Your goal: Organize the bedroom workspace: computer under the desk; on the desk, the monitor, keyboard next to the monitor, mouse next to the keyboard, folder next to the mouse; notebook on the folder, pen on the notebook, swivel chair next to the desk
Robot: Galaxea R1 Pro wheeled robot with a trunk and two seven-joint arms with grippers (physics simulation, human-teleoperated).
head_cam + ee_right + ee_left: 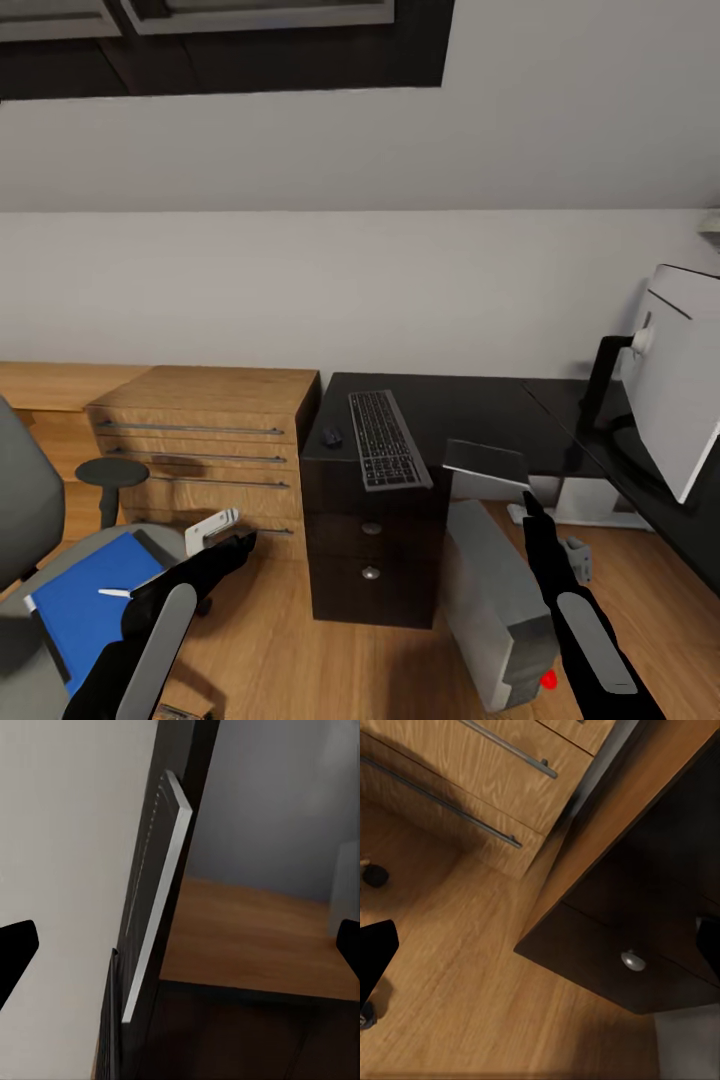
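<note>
1. Swivel chair (25,560), one, cut off at the near left edge of the head view. One blue folder (90,605) lies on its seat, partly behind the left arm; one white pen (114,593) rests on the folder.
2. Left gripper (235,545) hangs over the floor, just beyond the chair, short of the drawer unit; fingers (375,956) spread, nothing between them.
3. Computer (495,610), one, stands on the floor right of the drawers, red light at its near lower corner, top partly hidden by the tabletop.
4. Right gripper (527,503): tip just below the notebook (485,462), whose near edge overhangs the tabletop (470,410). Fingers spread in the right wrist view; contact with the notebook unclear.
5. One keyboard (387,438) on the tabletop, one mouse (331,437) just left of it.
6. Monitor (680,390) at far right, seen from behind, cut off by the edge.
</note>
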